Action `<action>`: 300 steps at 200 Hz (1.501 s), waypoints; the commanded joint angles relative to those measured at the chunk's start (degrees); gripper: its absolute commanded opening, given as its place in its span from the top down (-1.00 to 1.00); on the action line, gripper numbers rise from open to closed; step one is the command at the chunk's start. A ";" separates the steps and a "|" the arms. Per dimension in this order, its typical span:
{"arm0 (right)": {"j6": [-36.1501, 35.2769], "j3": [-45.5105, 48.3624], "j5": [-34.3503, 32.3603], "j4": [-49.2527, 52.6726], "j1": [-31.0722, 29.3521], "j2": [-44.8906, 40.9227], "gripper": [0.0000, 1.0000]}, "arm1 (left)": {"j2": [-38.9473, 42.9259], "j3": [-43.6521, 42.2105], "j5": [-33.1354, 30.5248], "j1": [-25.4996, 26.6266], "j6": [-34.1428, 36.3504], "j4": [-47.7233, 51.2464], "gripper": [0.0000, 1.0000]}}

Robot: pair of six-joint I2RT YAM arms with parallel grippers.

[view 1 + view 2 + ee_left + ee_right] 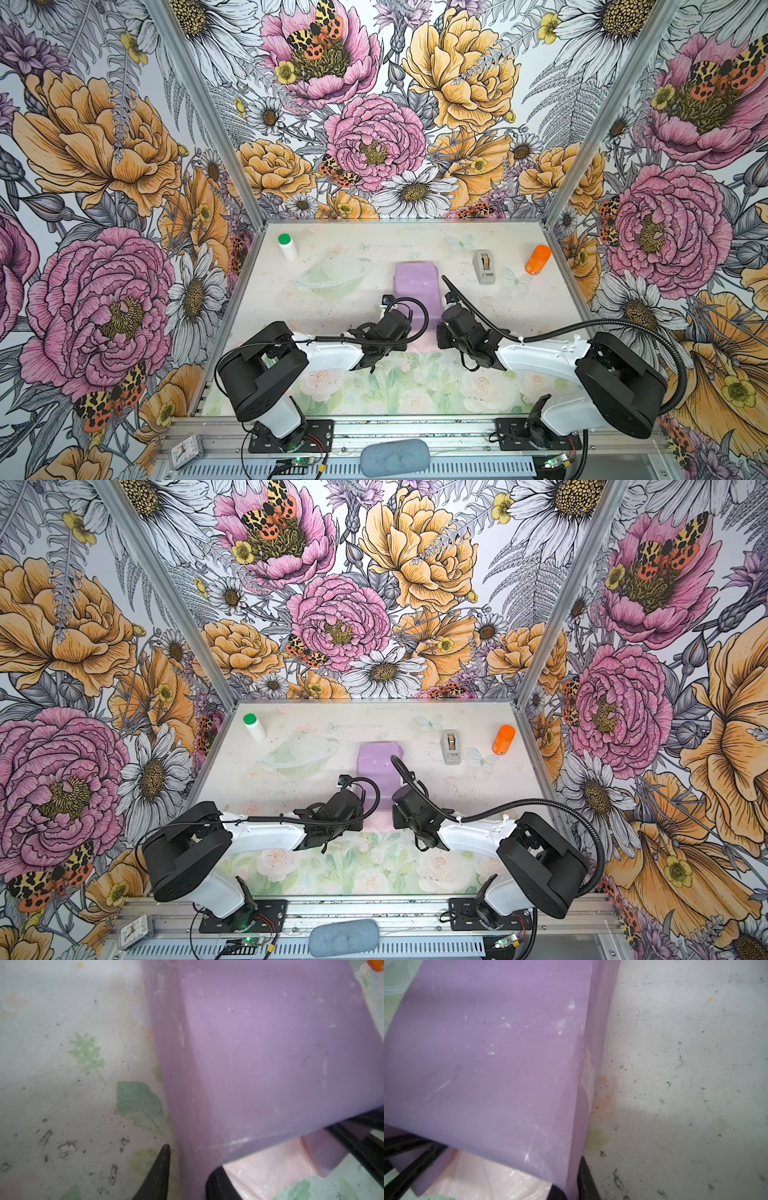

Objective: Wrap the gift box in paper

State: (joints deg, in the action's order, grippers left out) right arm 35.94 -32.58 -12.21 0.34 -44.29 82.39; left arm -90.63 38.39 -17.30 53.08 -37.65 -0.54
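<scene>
The paper (415,282) (376,762) lies draped over a block-shaped bulge at the table's middle and looks lilac there. The gift box is hidden under it. A pale-pink stretch of the sheet (270,1163) lies flat on the table at its near end. My left gripper (191,1159) is at the sheet's near left corner. Its fingers stand apart, with the hanging side fold (187,1105) between them. My right gripper (571,1184) is at the near right corner, its two fingers pinched together on the paper's edge (571,1157).
A grey tape dispenser (483,266) and an orange bottle (537,259) stand right of the paper at the back. A white bottle with a green cap (286,246) lies at the back left. Metal posts and flowered walls bound the table on three sides.
</scene>
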 commanded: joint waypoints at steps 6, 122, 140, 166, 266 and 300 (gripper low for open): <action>-0.47 -0.73 -0.43 -1.48 0.09 0.69 0.80 | 2.82 0.44 -1.98 0.67 -1.17 0.84 0.28; 0.13 0.44 0.34 -3.06 0.07 -0.11 0.83 | -1.21 -2.26 -1.01 2.51 -6.91 -2.93 0.68; 0.25 0.62 0.42 -3.15 0.00 -0.17 0.83 | -1.16 -2.27 -0.84 2.47 -6.82 -3.09 0.99; 0.53 0.85 0.41 -3.39 0.01 -0.25 0.83 | -0.71 -2.44 -1.11 2.66 -7.22 -2.97 0.89; 0.69 1.11 0.92 -4.12 0.08 -0.21 0.82 | -1.34 -4.03 -0.23 4.56 -10.54 -3.86 1.00; 0.68 1.09 1.13 -4.15 0.00 -0.12 0.83 | -0.18 -4.63 -0.89 4.60 -11.39 -3.24 0.77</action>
State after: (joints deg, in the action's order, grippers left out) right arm 36.18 -32.03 -11.73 -2.13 -44.29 82.54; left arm -91.53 34.89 -18.41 57.28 -48.14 -3.73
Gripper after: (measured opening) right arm 0.087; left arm 0.086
